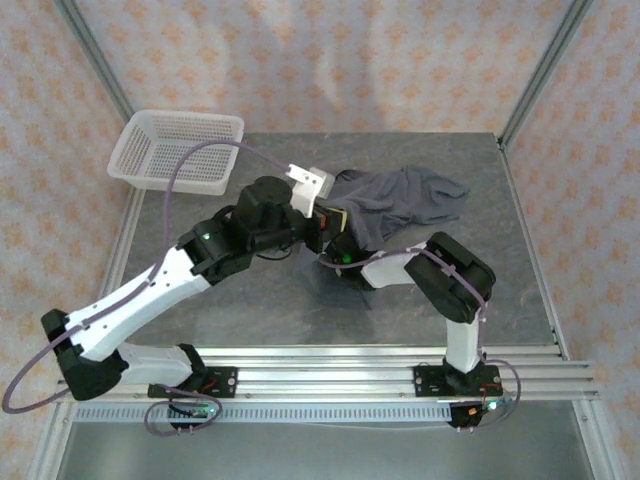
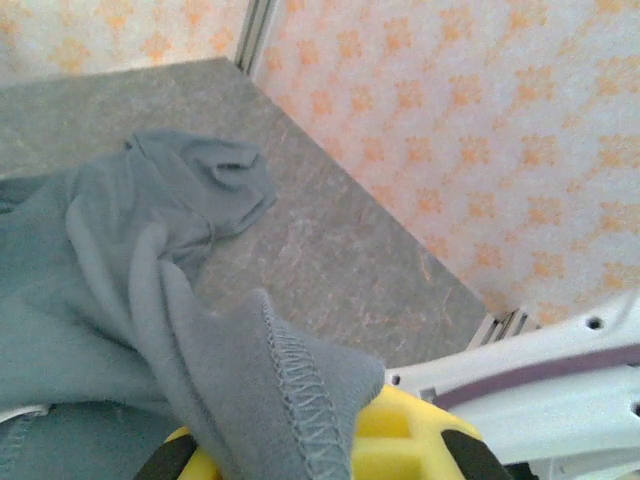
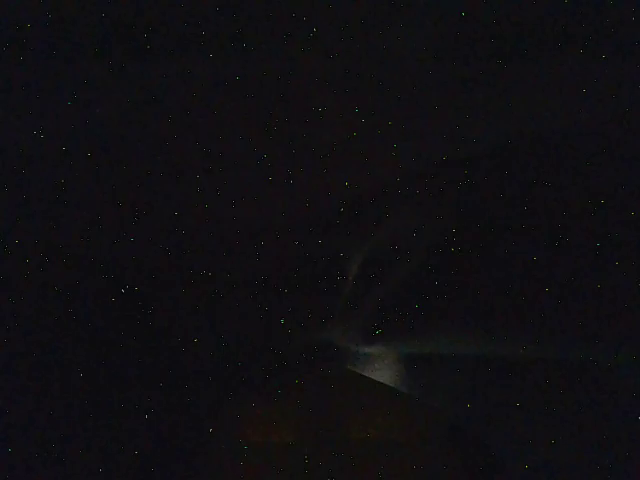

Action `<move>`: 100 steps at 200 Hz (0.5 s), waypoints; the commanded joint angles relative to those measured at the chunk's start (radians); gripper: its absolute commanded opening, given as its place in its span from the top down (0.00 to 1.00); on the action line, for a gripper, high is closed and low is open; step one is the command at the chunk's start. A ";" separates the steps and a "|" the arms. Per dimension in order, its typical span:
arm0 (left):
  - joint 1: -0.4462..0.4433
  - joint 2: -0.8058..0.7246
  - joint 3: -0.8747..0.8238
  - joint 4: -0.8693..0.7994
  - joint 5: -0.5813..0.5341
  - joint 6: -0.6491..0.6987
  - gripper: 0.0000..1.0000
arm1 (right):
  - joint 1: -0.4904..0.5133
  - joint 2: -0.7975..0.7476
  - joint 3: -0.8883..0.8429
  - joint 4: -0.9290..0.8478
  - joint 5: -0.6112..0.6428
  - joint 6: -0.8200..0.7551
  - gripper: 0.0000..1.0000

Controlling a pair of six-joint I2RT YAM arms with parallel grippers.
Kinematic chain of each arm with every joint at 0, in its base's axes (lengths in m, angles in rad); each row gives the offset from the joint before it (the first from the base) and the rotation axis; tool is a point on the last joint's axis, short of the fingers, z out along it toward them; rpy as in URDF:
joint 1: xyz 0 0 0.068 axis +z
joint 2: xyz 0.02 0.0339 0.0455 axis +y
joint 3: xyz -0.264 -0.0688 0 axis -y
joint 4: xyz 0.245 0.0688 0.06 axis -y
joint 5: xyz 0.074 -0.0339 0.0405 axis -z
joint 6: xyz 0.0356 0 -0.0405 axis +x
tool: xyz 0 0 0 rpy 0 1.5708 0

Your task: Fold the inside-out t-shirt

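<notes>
- Risking a tangle more than anything: the inside-out t-shirt [image 1: 405,200] lies as a crumpled heap on the far, right-of-centre part of the table [image 1: 270,305], not spread flat. A fold made from here would probably trap the wrinkles and layers inside it.
- Both grippers meet at the heap's near-left edge, close together. If they pull in different directions from there, the cloth may twist into a rope instead of opening out.
- A single pinched layer could slip free under the weight of the rest, dropping the shirt back into a pile. A pinch on several layers at once would keep it from spreading.
- The right wrist view is almost black, which suggests cloth lies over that lens. If so, that arm works blind and may snag fabric or drag it along.
- The white basket [image 1: 170,183] stands at the far left, well apart from the shirt, so it is little threat unless the cloth is swung wide.
- The left gripper [image 1: 328,214] has its jaws pressed together, pinching the shirt. In its wrist view the stitched hem [image 2: 298,375] drapes over the yellow fingers [image 2: 400,440] and rises from them.
- The right gripper [image 1: 345,250] sits at the near edge of the heap, just beside the left one, with its jaws closed. I cannot tell whether any cloth is caught between them.
</notes>
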 commanded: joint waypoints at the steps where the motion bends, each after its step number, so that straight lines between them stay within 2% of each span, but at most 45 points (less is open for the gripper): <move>1: -0.011 -0.071 -0.004 -0.026 -0.058 0.043 1.00 | 0.004 -0.108 -0.001 -0.102 -0.026 0.060 1.00; 20: -0.011 -0.087 -0.017 -0.052 -0.080 0.055 1.00 | -0.020 -0.221 0.016 -0.218 0.024 0.083 1.00; 49: -0.012 -0.088 -0.002 -0.061 -0.047 0.061 1.00 | -0.102 -0.306 0.014 -0.241 -0.043 0.114 1.00; 81: -0.015 -0.072 0.027 -0.027 0.101 0.066 1.00 | -0.145 -0.212 0.138 -0.367 -0.085 0.091 1.00; 100: -0.028 -0.067 0.050 -0.001 0.140 0.048 1.00 | -0.146 -0.116 0.201 -0.412 -0.097 0.106 1.00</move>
